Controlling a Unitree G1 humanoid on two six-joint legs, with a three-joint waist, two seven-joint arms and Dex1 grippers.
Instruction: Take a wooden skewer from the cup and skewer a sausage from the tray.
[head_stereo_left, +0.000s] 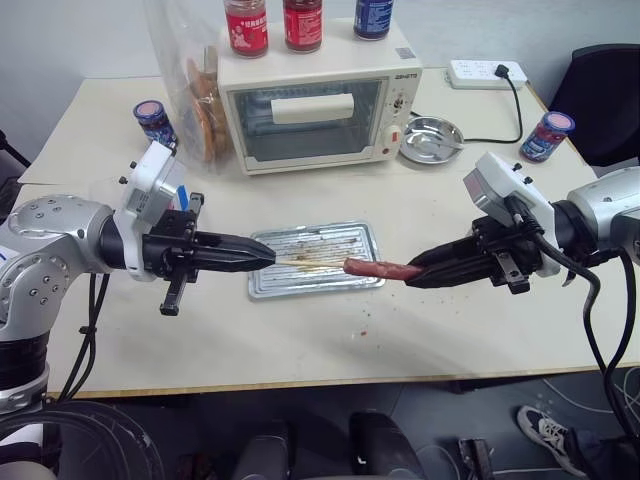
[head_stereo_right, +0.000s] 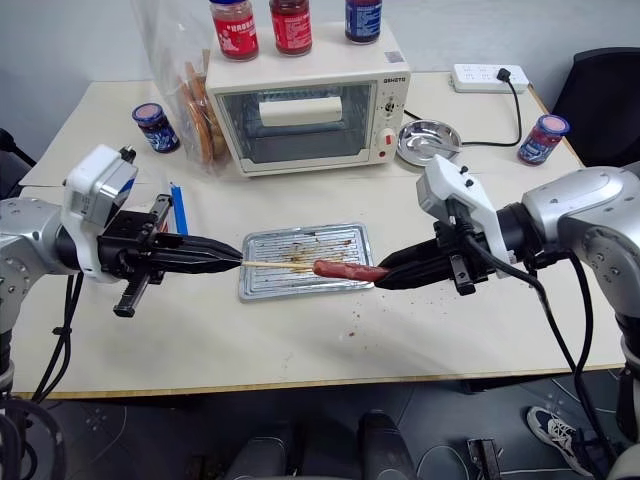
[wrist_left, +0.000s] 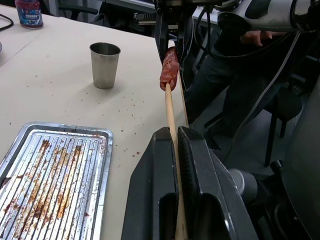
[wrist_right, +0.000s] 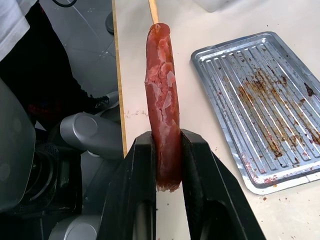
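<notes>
Your two arms meet above the near half of the table (head_stereo_left: 500, 330), each gripper pointing inward at the other. Your left gripper (head_stereo_left: 268, 256) has its fingers clamped together on the wooden skewer (head_stereo_right: 278, 265), which runs level out to the right over the tray (head_stereo_left: 365, 235). Your right gripper (head_stereo_left: 412, 272) is pinched on the far-right end of the sausage (head_stereo_left: 375, 267), fingers closed against both sides of it. The sausage hangs in the air just off the tray's right edge, not touching the tray. The skewer's tip is in contact w/ the sausage's left end; in the left wrist view the stick meets the meat end-on, and in the right wrist view the stick shows past the sausage's far end. How deep it has gone in, you cannot tell.

The tray sits flat at table center, ribbed floor streaked w/ brown grease and crumbs. The cup (wrist_left: 104, 65) stands upright on the table, well apart from the tray, to its right.

Far side: a toaster oven (head_stereo_left: 320, 110) w/ jars (head_stereo_left: 246, 27) on top, a clear plastic bag (head_stereo_left: 190, 80) at its left, a shiny steel bowl (head_stereo_left: 432, 138) at its right, and a power strip (head_stereo_left: 487, 72) in the far-right corner. A blue-handled utensil (head_stereo_right: 178, 210) lies behind your left gripper.
</notes>
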